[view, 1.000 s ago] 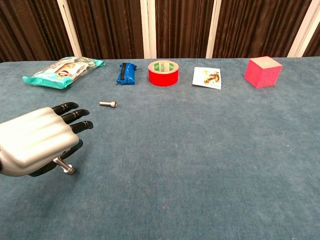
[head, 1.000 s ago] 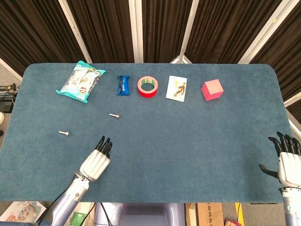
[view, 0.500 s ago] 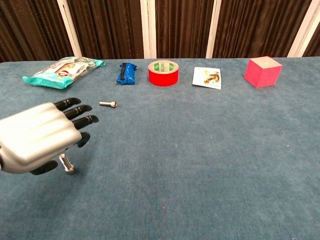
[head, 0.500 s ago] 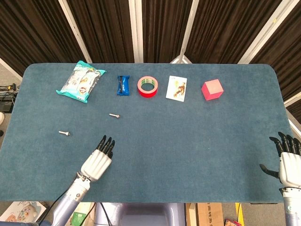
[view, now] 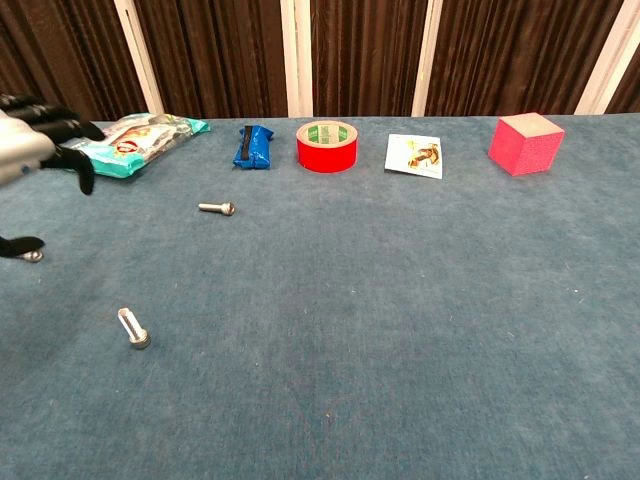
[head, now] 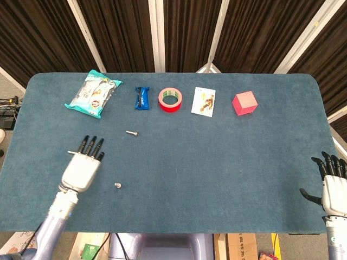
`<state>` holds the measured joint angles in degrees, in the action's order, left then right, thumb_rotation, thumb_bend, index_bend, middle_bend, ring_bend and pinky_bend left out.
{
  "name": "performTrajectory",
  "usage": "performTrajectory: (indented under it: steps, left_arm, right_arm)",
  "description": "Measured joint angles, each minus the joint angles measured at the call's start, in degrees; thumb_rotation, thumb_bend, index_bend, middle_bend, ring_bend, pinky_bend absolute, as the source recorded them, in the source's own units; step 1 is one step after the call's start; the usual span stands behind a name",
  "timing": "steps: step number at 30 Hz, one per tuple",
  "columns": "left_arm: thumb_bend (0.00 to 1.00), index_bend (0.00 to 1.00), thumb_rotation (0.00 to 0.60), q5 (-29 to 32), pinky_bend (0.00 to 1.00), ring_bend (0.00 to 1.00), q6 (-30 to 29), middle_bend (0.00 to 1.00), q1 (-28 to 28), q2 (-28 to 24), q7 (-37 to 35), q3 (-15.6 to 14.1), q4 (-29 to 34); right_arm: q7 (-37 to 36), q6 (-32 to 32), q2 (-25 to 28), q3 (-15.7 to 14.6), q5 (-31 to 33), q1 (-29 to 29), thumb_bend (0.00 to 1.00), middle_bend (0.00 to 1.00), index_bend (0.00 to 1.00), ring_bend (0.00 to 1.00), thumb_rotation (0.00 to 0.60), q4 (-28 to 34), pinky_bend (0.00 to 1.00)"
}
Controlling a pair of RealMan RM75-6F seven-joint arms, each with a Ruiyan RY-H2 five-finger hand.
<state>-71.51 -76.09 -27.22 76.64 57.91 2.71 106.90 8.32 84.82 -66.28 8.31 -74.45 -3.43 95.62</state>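
Observation:
My left hand (head: 81, 169) hovers open over the left part of the blue table (head: 217, 162), fingers spread and holding nothing. In the chest view the left hand (view: 30, 130) shows at the left edge. Its thumb hangs just above a small silver bolt (view: 32, 256), which the head view mostly hides under the fingers. A second bolt (head: 116, 185) (view: 132, 328) lies to the right of the hand, closer to me. A third bolt (head: 131, 132) (view: 216, 208) lies farther back. My right hand (head: 333, 188) is open at the table's front right edge, holding nothing.
Along the back stand a teal snack bag (head: 92, 93), a blue packet (head: 141, 98), a red tape roll (head: 170, 99), a picture card (head: 203, 101) and a pink cube (head: 244, 103). Dark curtains hang behind the table.
My left hand has swung left and a little back, uncovering the near bolt and ending over the leftmost bolt. The right hand has barely moved.

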Motion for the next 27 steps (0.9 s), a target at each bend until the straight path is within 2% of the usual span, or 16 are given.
performTrajectory:
  steps: [7, 13, 18, 27]
  left_arm:
    - [0.33, 0.33, 0.600, 8.3, 0.00, 0.00, 9.2, 0.04, -1.8, -4.2, -15.8, 5.0, -9.2]
    - [0.31, 0.33, 0.600, 13.9, 0.00, 0.00, 17.9, 0.04, -4.2, -5.3, -24.1, 7.1, -17.4]
    - [0.31, 0.36, 0.600, 14.8, 0.00, 0.00, 22.0, 0.04, -5.6, -4.9, -28.3, 7.1, -23.6]
    - [0.31, 0.39, 0.600, 9.2, 0.00, 0.00, 24.0, 0.04, -6.3, -2.4, -34.1, 4.4, -30.5]
  right_arm:
    - [2.8, -0.1, -1.2, -0.3, 0.3, -0.3, 0.13, 0.10, 0.22, 0.05, 0.600, -0.3, 0.00]
    - [4.5, -0.6, -2.2, -0.2, 1.2, -0.6, 0.12, 0.10, 0.22, 0.05, 0.600, -0.8, 0.00]
    - [5.2, -0.7, -2.7, -0.2, 1.8, -0.7, 0.12, 0.10, 0.22, 0.05, 0.600, -1.0, 0.00]
    - [5.5, -0.4, -3.1, 0.2, 2.5, -0.7, 0.12, 0.10, 0.22, 0.05, 0.600, -1.0, 0.00]
